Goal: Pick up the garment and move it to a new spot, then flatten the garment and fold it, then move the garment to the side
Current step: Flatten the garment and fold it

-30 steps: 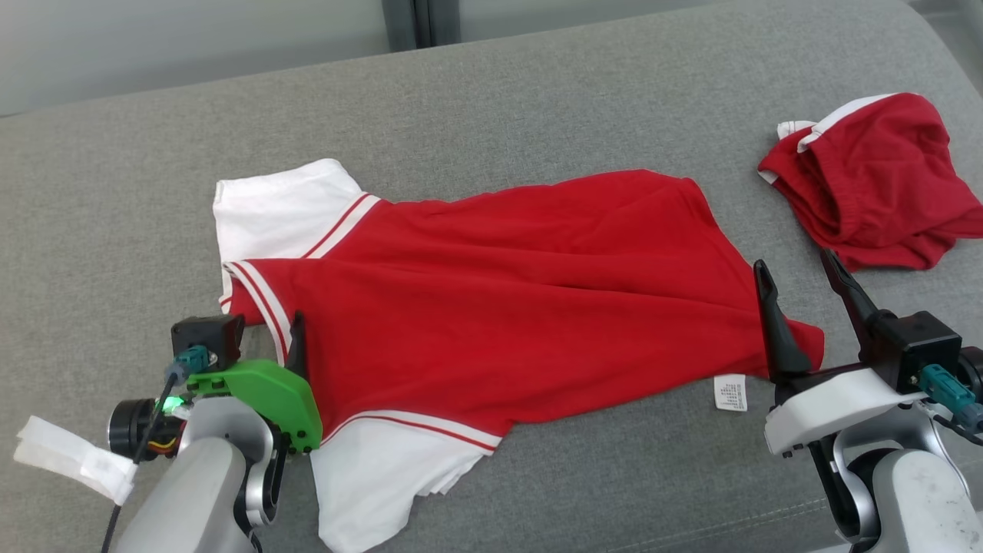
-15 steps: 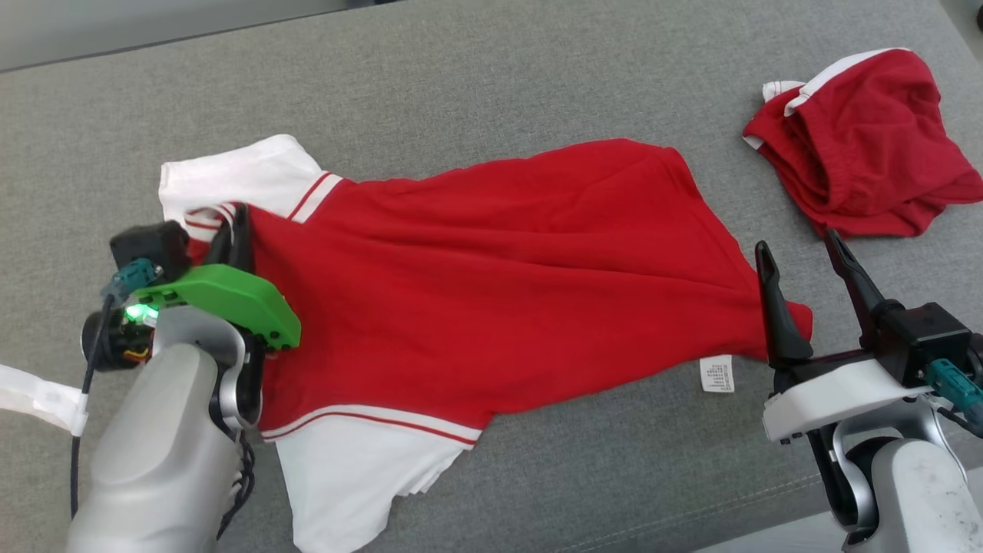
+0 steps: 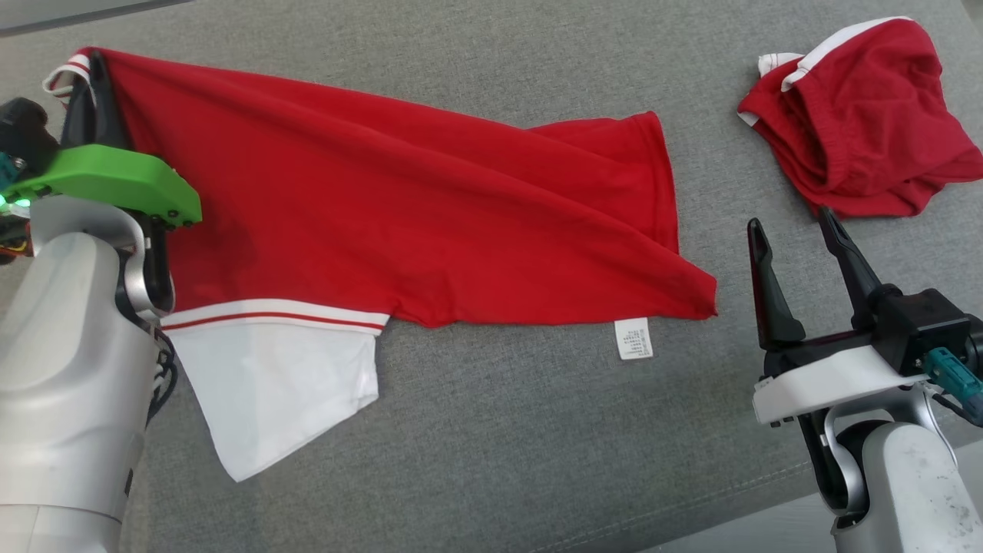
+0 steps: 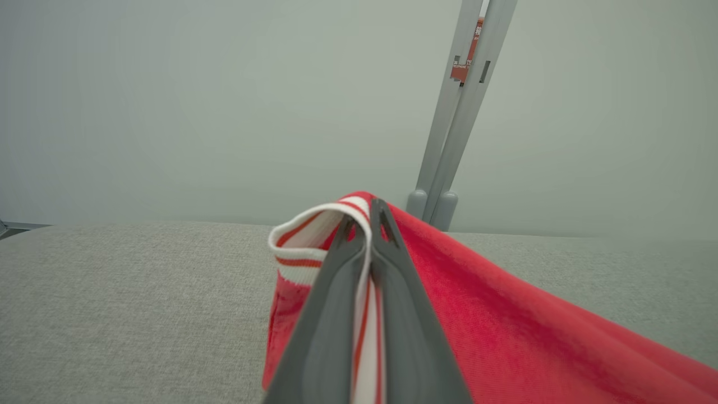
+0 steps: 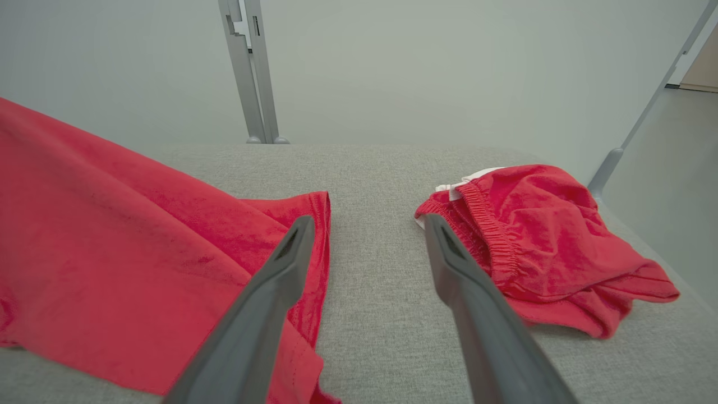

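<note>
We are at flattening: left gripper [image 4: 364, 224] fingers clamped on the garment [image 3: 384, 192], right gripper [image 3: 791, 223] fingers apart, empty. Next we must carry it to a new spot w/o slipping.

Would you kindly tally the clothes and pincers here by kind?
Shirt: 1
Shorts: 1
Pincers: 2, left pincer and right pincer
Total: 4
</note>
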Controlling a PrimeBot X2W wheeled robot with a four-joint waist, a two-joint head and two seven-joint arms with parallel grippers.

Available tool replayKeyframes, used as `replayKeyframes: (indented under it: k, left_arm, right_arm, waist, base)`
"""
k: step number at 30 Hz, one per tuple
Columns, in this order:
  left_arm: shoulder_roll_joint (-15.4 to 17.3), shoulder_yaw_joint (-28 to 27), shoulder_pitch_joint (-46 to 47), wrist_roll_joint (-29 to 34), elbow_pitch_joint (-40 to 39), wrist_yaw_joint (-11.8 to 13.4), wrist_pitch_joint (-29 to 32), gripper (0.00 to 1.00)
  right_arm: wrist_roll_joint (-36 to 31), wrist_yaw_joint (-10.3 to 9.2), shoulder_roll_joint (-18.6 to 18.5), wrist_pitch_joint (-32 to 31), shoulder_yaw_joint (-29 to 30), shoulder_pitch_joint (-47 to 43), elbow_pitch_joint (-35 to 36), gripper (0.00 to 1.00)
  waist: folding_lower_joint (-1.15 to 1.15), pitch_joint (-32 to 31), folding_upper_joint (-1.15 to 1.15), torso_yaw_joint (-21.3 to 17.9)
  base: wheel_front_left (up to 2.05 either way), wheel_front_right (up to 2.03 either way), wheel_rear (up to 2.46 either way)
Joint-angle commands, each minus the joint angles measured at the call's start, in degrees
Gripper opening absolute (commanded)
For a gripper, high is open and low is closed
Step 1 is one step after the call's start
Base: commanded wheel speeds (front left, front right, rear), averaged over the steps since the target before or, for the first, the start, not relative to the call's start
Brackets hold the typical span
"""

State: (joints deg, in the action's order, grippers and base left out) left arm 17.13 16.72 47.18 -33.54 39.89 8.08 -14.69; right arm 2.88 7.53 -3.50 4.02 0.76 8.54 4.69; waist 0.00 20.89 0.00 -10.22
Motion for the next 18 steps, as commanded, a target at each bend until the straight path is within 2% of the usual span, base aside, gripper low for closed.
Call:
replayKeyframes:
  k: [1, 4, 5, 6, 7, 8, 13, 18]
  left_arm:
    - [0.72, -0.44, 1.48, 0.49, 0.72, -0.13, -0.32, 0.0]
    - [0.93, -0.2, 2.49, 0.28, 3.37, -1.01, 0.28, 0.0]
    - [0.93, 0.06, 2.7, 0.22, 4.07, -1.48, 0.31, 0.33]
    - [0.87, 0.26, 2.86, 0.15, 4.59, -1.94, 0.26, 0.94]
    - [0.71, 0.21, 2.81, -0.15, 5.05, -2.31, 0.2, 1.0]
    - [0.4, -0.12, 1.56, -0.65, 5.78, -3.5, -0.06, 1.0]
    - [-0.81, -0.41, -2.16, -0.16, 2.73, -5.11, -0.54, 1.0]
    - [-2.43, -1.63, -10.71, 2.02, -6.69, -6.03, -0.48, 1.0]
  right_arm:
    - [-0.33, -0.1, 0.09, 0.54, 0.27, 0.48, -0.25, 1.0]
    - [-0.38, -0.09, 0.23, 1.22, 0.73, 0.7, -0.84, 1.0]
    - [-0.36, -0.09, 0.27, 1.37, 0.91, 0.69, -1.0, 1.0]
    - [-0.32, -0.09, 0.33, 1.75, 1.14, 0.63, -1.2, 1.0]
    - [-0.29, -0.1, 0.36, 1.94, 1.38, 0.57, -1.33, 1.0]
    - [-0.54, -0.09, 0.46, 3.04, 2.23, 0.25, -1.48, 1.0]
    - [-0.82, -0.09, 0.57, 4.9, 2.94, -0.61, -1.75, 1.0]
    - [0.16, -0.1, 0.57, 6.54, 2.61, -1.35, -3.61, 1.0]
  waist:
    - [0.0, 0.19, 0.0, -0.23]
    - [0.0, 0.22, 0.0, -0.51]
    - [0.0, 0.16, 0.0, -0.57]
    - [0.0, 0.05, 0.0, -0.61]
    - [0.0, -0.07, 0.0, -0.61]
    - [0.0, -0.84, 0.0, -0.37]
    - [0.0, -3.15, 0.0, 1.06]
    - [0.0, -6.91, 0.0, 3.46]
  base:
    - [0.0, 0.0, 0.0]
    - [0.0, 0.0, 0.0]
    - [0.0, 0.0, 0.0]
    - [0.0, 0.0, 0.0]
    - [0.0, 0.0, 0.0]
    - [0.0, 0.0, 0.0]
    - [0.0, 0.0, 0.0]
    - [0.0, 0.0, 0.0]
